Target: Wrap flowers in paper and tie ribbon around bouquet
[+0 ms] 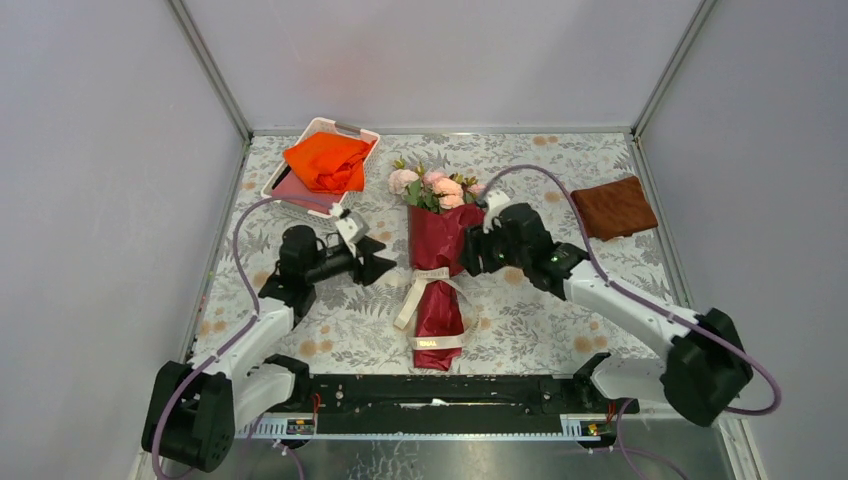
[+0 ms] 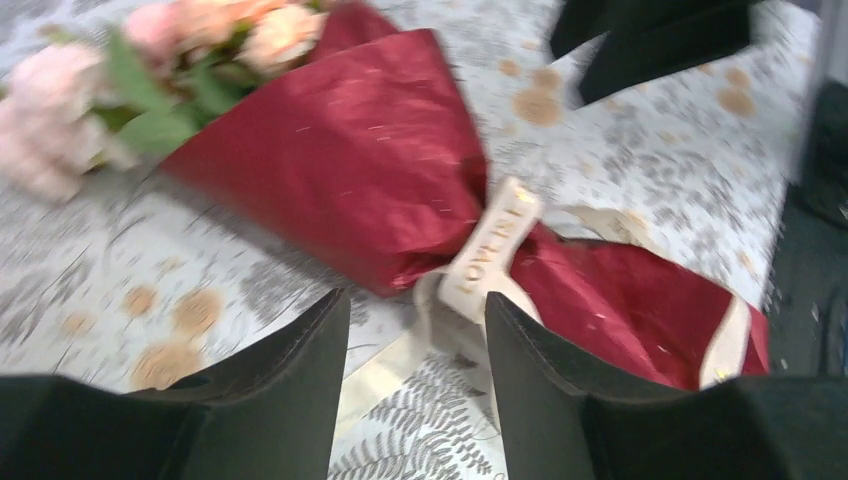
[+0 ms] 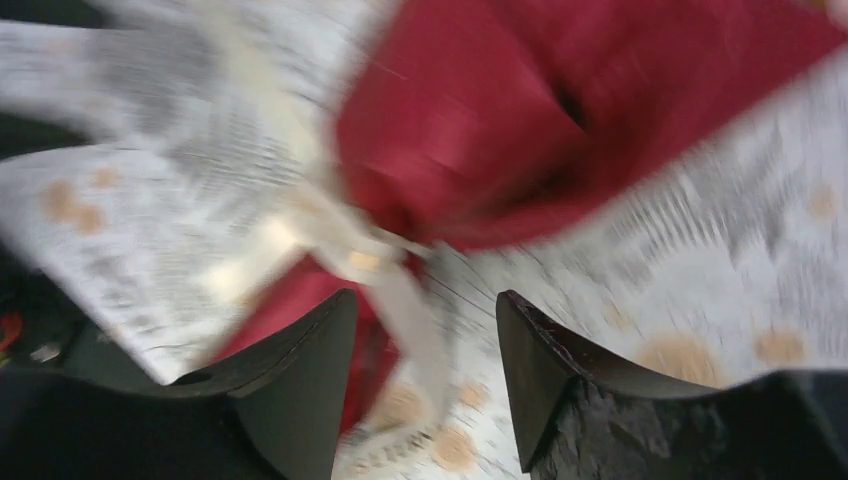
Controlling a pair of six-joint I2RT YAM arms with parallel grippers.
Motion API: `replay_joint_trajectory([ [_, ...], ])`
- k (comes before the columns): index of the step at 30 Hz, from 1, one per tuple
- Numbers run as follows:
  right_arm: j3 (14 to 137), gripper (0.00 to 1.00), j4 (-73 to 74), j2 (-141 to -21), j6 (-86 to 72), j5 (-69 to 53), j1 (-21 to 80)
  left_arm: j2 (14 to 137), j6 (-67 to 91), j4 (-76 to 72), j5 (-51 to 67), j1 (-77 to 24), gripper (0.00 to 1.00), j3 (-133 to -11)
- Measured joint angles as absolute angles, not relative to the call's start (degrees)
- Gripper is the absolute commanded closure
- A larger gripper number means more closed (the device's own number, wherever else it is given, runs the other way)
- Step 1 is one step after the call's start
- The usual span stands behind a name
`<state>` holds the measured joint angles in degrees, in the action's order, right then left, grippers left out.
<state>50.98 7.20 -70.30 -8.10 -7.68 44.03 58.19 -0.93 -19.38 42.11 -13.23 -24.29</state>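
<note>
The bouquet (image 1: 437, 262) lies mid-tabletop (image 1: 560, 325), ribbon (image 1: 432, 272) tied round its red paper (image 1: 440, 232). The left fingers (image 2: 290, 380) and right fingers (image 3: 560, 370) flank it, apart and empty. Either could snag a loose ribbon tail and pull the knot undone.

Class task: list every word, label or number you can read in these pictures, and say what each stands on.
"LOVE IS": gold letters on the ribbon where it ties the paper, left wrist view; slightly blurred, later letters unreadable.
Ribbon print in the top view: too small to read.
Right wrist view: too blurred to read.
No other text shows.
</note>
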Motion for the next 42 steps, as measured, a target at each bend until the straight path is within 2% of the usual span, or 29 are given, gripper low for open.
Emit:
replay_joint_trajectory([
  [3, 42.87, 0.34, 5.72, -74.28, -14.61, -7.22, 36.38, 58.39, -7.14, -18.5, 46.35, -16.51, 0.45, -24.43],
  [8, 36.71, 0.31, 6.79, -79.9, -17.69, -10.46, 36.88, 60.03, -16.88, -15.11, 48.71, -21.34, 0.44, -25.63],
  [16, 37.54, 0.34, 2.57, -83.59, -17.67, -13.41, 36.97, 63.24, -23.14, -12.69, 48.42, -25.52, 0.42, -26.76],
  [22, 39.81, 0.33, 9.26, -78.54, -15.16, -13.65, 36.99, 63.7, -24.88, -12.36, 48.38, -26.37, 0.42, -27.62],
  [29, 41.08, 0.39, 12.45, -78.65, -15.79, -11.46, 39.66, 64.73, -25.58, -12.34, 48.05, -26.98, 0.42, -28.36],
  [31, 40.99, 0.48, 12.71, -81.14, -16.27, -11.35, 40.38, 65.06, -25.65, -12.34, 47.9, -27.03, 0.42, -28.38],
  [35, 40.95, 0.94, 12.6, -84.62, -17.12, -9.91, 41.17, 65.43, -25.67, -12.36, 47.11, -27.75, 0.46, -28.38],
  [36, 40.91, 1.0, 12.64, -85.01, -17.82, -8.62, 41.23, 65.43, -25.69, -12.4, 46.92, -28.1, 0.48, -28.4],
  [39, 40.84, 1.0, 12.6, -84.58, -18.26, -5.8, 41.21, 65.52, -25.61, -12.86, 45.76, -29.67, 0.49, -28.4],
  [42, 40.82, 1.0, 12.53, -82.11, -18.31, -5.04, 41.28, 66.39, -24.34, -15.44, 43.88, -32.56, 0.29, -28.38],
])
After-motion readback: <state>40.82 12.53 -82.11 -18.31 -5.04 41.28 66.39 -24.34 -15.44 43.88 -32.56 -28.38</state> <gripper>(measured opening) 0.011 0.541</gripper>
